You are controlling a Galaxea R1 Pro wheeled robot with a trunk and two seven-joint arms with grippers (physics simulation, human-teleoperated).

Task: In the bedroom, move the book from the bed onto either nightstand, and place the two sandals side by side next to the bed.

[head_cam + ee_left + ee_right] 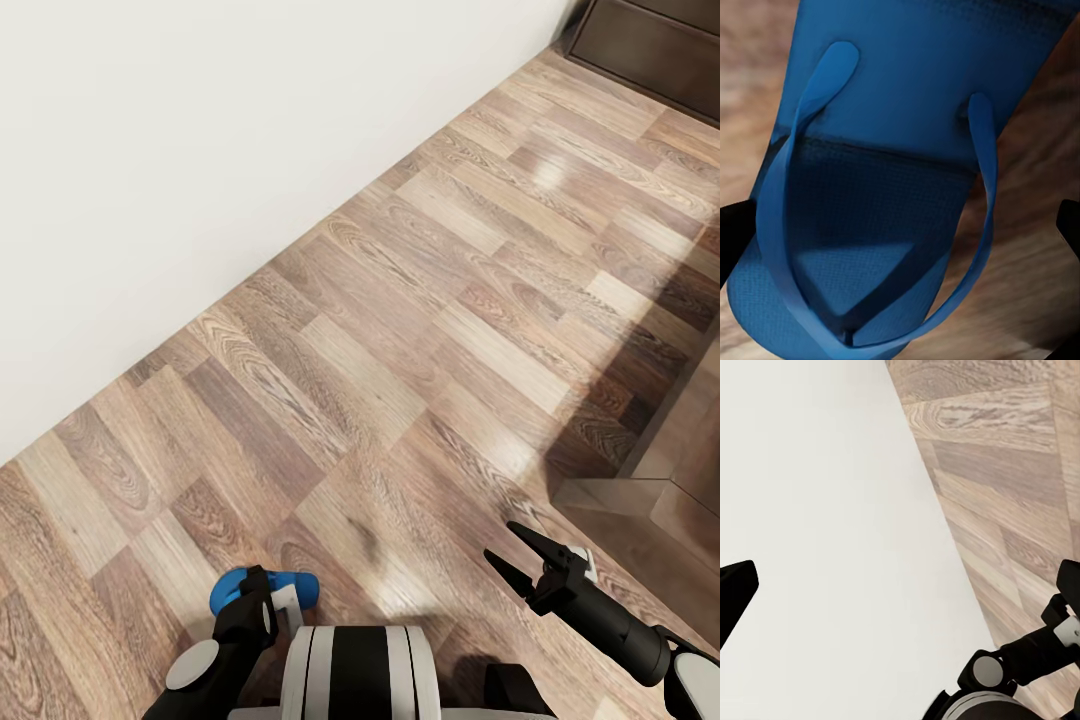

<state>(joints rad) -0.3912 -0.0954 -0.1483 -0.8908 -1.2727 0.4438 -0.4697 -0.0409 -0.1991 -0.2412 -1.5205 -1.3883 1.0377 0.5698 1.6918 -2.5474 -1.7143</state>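
Observation:
A bright blue sandal [300, 588] lies on the wood floor at the bottom left of the head view, with my left gripper [262, 600] open over it. The left wrist view shows the sandal [892, 150] close up, strap side facing the camera, between the dark fingers [735, 240] of my left gripper [904, 232]. My right gripper [500, 540] stands open with nothing in it at the lower right, and in its wrist view [911, 585] it points at the white wall. The book, the nightstand and the other sandal are out of view.
A white wall [200, 150] runs diagonally along the left. A long dark brown cabinet [650, 50] stands at the far top right. A low brown wooden platform edge [680, 450] lies at the right; I cannot tell whether it is the bed. Plank floor [420, 330] stretches ahead.

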